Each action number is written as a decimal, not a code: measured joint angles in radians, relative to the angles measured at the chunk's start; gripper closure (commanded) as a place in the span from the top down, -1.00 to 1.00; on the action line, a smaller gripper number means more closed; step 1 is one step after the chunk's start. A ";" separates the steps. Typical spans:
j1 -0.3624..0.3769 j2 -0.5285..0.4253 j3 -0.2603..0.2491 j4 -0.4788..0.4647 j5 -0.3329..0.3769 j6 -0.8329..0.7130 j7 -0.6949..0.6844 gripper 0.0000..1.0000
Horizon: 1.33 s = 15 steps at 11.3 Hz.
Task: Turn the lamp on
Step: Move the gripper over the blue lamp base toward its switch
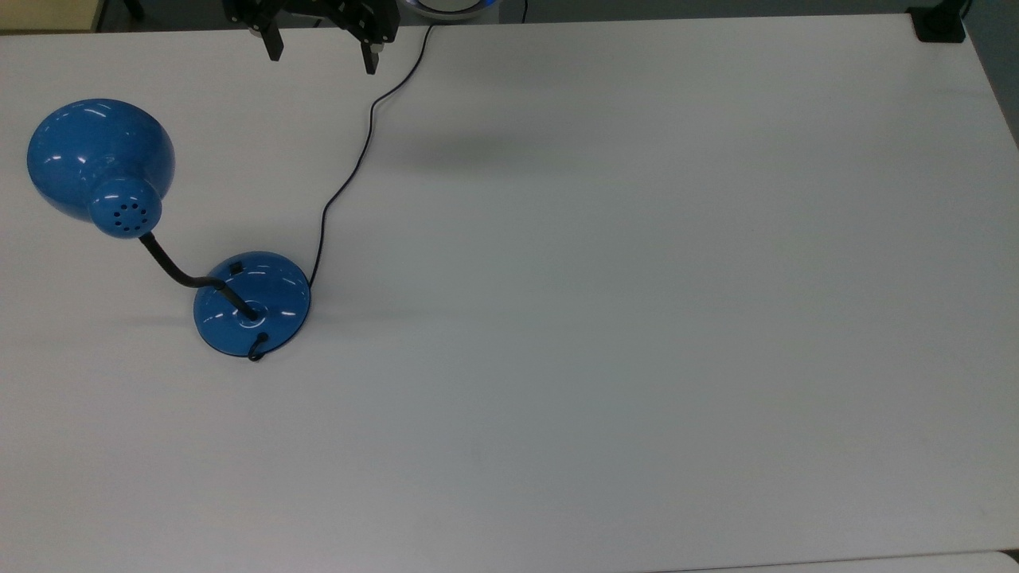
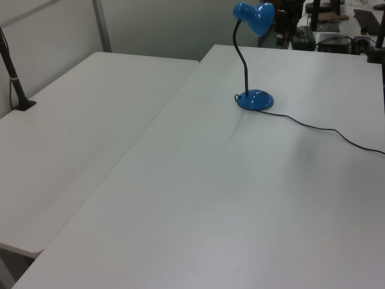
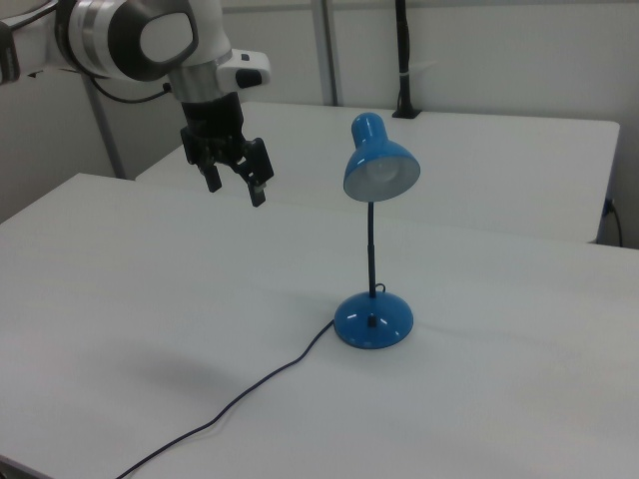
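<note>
The table (image 3: 519, 419) was bare across the lower part of the right view, apart from the cord (image 3: 240, 399), which ran from the lower left of the frame up to the lamp. The slack curve of the cord suggested it had been laid loose so as not to pull on the lamp.

The lamp (image 3: 372, 321) stood at the centre of the right view, and at the left of the top view, its base (image 1: 251, 301) flat on the table. The switch (image 1: 235, 268) sat on the upper edge of the base in the top view, uncovered from above; I judged it open to a downward press. The neck (image 1: 181, 272) bent away toward the upper left of the top view, carrying the shade (image 1: 99, 163) clear of the base, so the shade did not overhang the switch. The shade appeared unlit, so the task was judged not yet done.

Nearer the camera, the gripper (image 3: 232, 183) hung in the upper left of the right view, well apart from the lamp and above the table. Its fingers (image 1: 275, 41) stood spread wide and held nothing.
</note>
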 measured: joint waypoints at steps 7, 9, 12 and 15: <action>0.000 0.000 0.000 0.000 0.000 0.000 0.000 1.00; 0.000 0.000 0.000 0.000 0.000 0.000 0.000 1.00; 0.000 -0.001 -0.009 0.000 -0.002 0.000 -0.029 1.00; -0.012 -0.001 -0.055 0.000 -0.008 -0.050 -0.400 1.00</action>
